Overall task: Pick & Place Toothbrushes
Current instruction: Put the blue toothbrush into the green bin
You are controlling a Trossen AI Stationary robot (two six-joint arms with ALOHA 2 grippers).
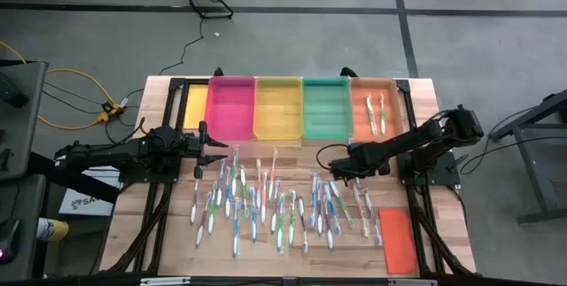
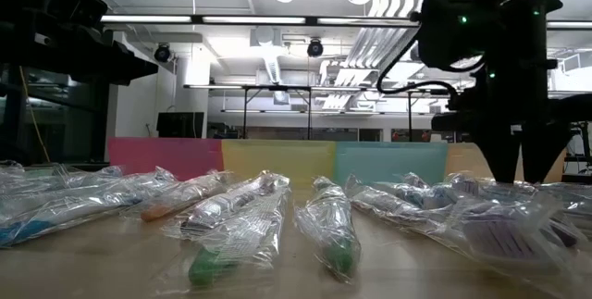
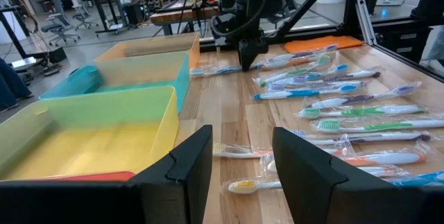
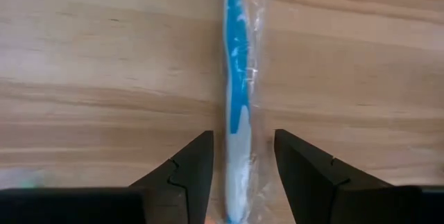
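Several wrapped toothbrushes lie flat across the wooden table, and two more lie in the orange tray. My right gripper points straight down, open, low over the table. A blue-and-white toothbrush in clear wrap lies on the wood between its fingers, which stand on either side of the handle without touching it. The same gripper is just in front of the green tray. My left gripper waits open and level at the table's left, with nothing between its fingers.
Pink, yellow, green and orange trays stand in a row along the far edge. A flat orange lid lies at the near right. Bare wood shows between the trays and the toothbrushes.
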